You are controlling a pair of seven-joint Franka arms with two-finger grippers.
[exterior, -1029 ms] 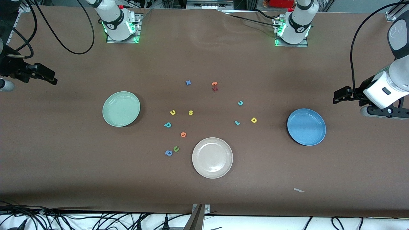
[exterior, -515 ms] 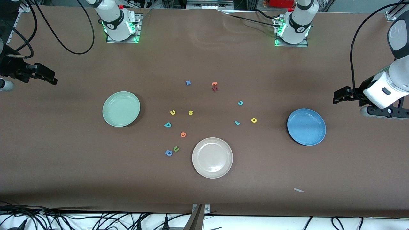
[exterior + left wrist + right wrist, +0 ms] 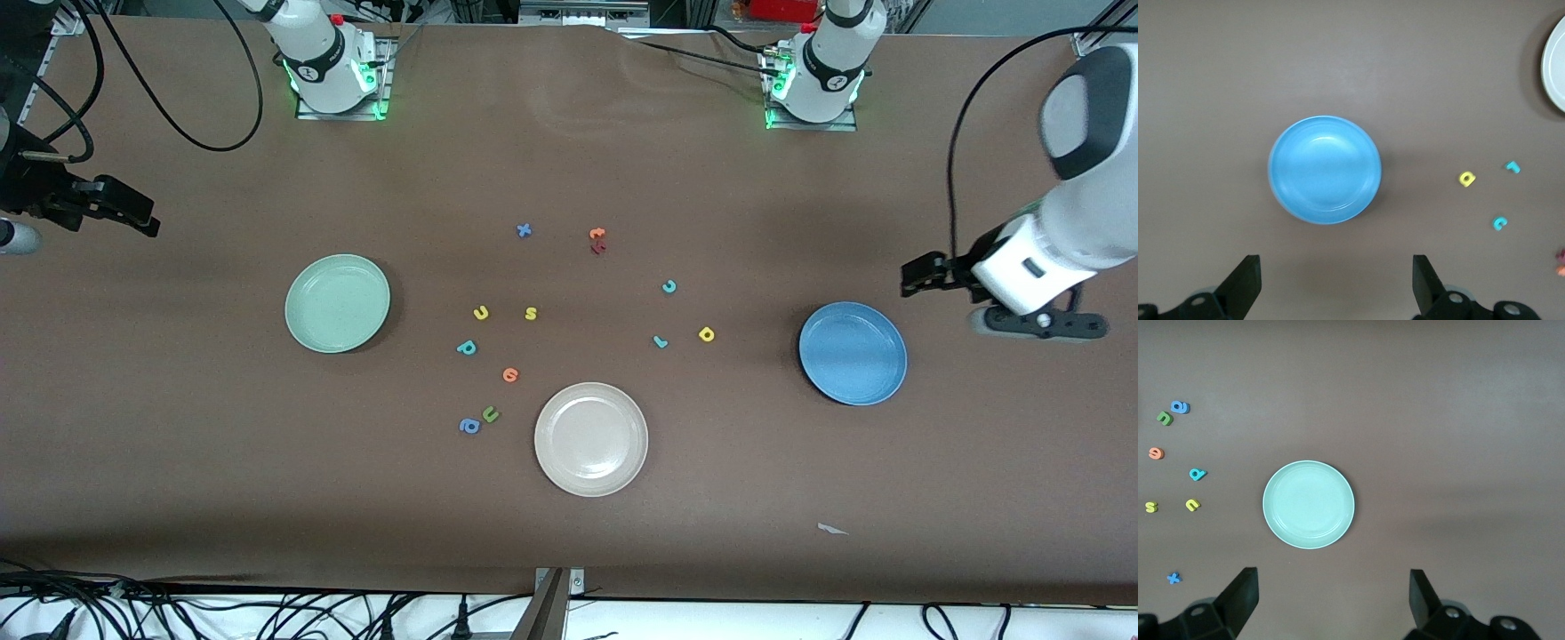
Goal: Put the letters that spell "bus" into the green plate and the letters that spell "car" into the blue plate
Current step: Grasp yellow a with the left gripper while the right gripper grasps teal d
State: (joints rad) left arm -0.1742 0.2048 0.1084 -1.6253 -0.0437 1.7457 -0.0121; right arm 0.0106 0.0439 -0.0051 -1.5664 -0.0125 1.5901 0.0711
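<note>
The green plate (image 3: 337,303) and the blue plate (image 3: 853,353) both lie empty. Between them sit the yellow-orange u (image 3: 481,312), yellow s (image 3: 531,313) and teal b (image 3: 467,348), nearer the green plate. The teal c (image 3: 669,286), teal r (image 3: 660,341) and yellow a (image 3: 707,334) lie closer to the blue plate. My left gripper (image 3: 920,274) hangs open over bare table beside the blue plate (image 3: 1325,169), holding nothing. My right gripper (image 3: 133,212) waits open at the right arm's end, with the green plate (image 3: 1309,504) in its wrist view.
A beige-white plate (image 3: 591,438) lies nearer the front camera than the letters. Stray letters: orange round one (image 3: 510,374), green u (image 3: 490,413), blue a (image 3: 469,426), blue x (image 3: 524,230), orange (image 3: 597,234) and dark red (image 3: 598,248). A paper scrap (image 3: 832,530) lies near the front edge.
My left arm has swung in toward the blue plate, bringing its gripper closer to the plate's rim. The right arm and all letters have stayed put.
</note>
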